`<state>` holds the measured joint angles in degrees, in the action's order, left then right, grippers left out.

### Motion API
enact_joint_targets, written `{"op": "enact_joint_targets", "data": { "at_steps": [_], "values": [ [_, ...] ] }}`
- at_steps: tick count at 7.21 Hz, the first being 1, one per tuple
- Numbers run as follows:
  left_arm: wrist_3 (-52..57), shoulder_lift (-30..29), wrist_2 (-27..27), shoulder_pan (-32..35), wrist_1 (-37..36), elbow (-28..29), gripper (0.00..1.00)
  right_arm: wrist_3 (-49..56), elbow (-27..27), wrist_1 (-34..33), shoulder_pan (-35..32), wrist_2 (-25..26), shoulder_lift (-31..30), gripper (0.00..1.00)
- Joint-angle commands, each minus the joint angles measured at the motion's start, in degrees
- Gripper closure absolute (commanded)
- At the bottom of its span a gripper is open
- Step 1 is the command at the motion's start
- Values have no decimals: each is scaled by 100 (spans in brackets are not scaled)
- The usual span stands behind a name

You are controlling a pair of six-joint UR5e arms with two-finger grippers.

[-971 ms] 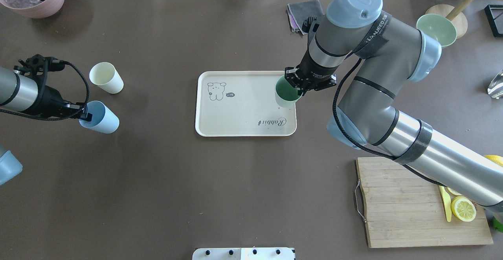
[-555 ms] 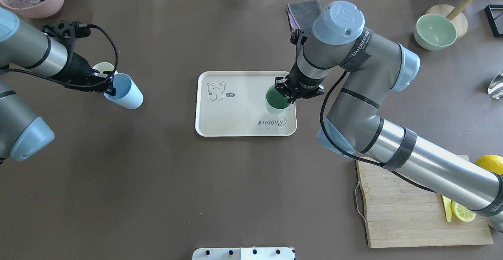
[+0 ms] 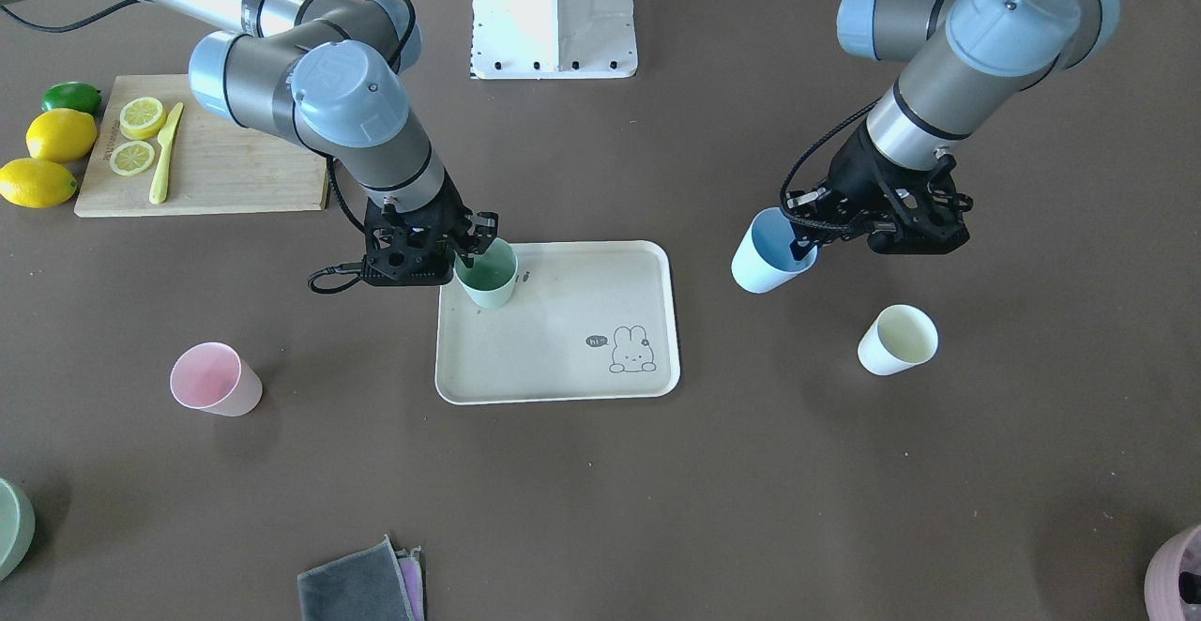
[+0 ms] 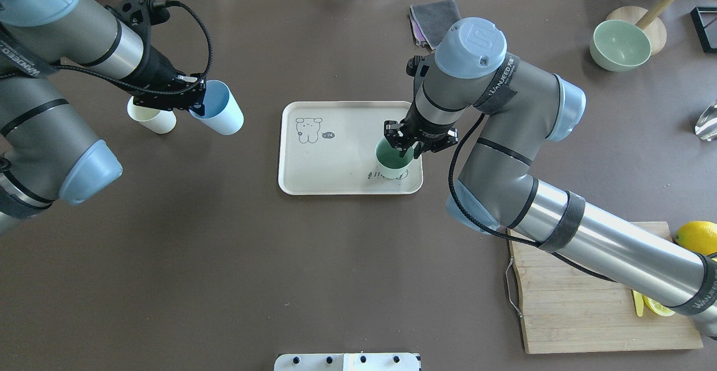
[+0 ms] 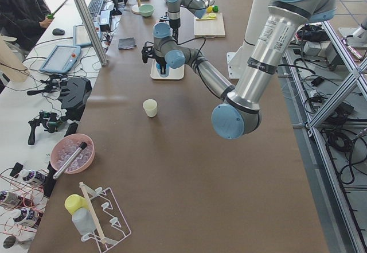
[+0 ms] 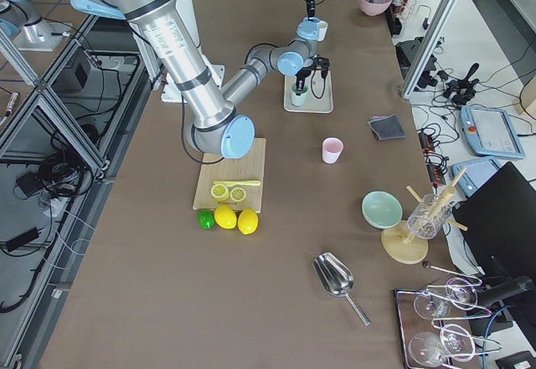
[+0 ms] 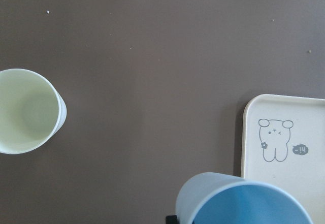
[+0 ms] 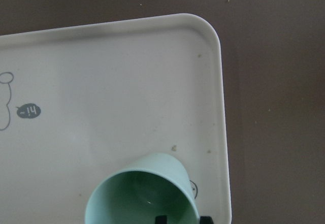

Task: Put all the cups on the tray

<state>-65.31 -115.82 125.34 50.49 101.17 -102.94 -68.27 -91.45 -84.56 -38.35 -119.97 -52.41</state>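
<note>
My right gripper is opening at the rim of the mint green cup, which stands upright low over the near right corner of the beige tray; I cannot tell if it touches. My left gripper is shut on the rim of the light blue cup, held tilted above the table left of the tray. The cream-white cup stands on the table just behind that gripper. The pink cup stands on the table right of the tray, and is hidden by my right arm in the overhead view.
A wooden cutting board with lemon slices and a yellow knife lies at the near right. A grey cloth lies behind the tray, and a green bowl stands at the far right.
My left gripper has carried the light blue cup up and to the right, past the cream-white cup, toward the tray. My right gripper has moved the mint green cup further onto the tray's near right corner.
</note>
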Motion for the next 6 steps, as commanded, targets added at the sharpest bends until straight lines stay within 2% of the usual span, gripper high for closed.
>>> {"op": "enact_joint_targets", "data": {
  "at_steps": [1,2,4,6],
  "values": [
    [-402,-326,-384,-344,-9,89,100,-134,-65,-25,-250,-78,81,0],
    [-604,-554,-457,-477,-9,255,100,-90,-118,-69,-531,-270,90,0],
    [-965,-819,-1288,-1221,-1,476,100,50,-162,-95,-1198,-684,-32,0],
    [-1098,-1047,-1634,-1488,61,879,100,1084,-154,-104,-1761,-781,-505,0]
  ]
}}
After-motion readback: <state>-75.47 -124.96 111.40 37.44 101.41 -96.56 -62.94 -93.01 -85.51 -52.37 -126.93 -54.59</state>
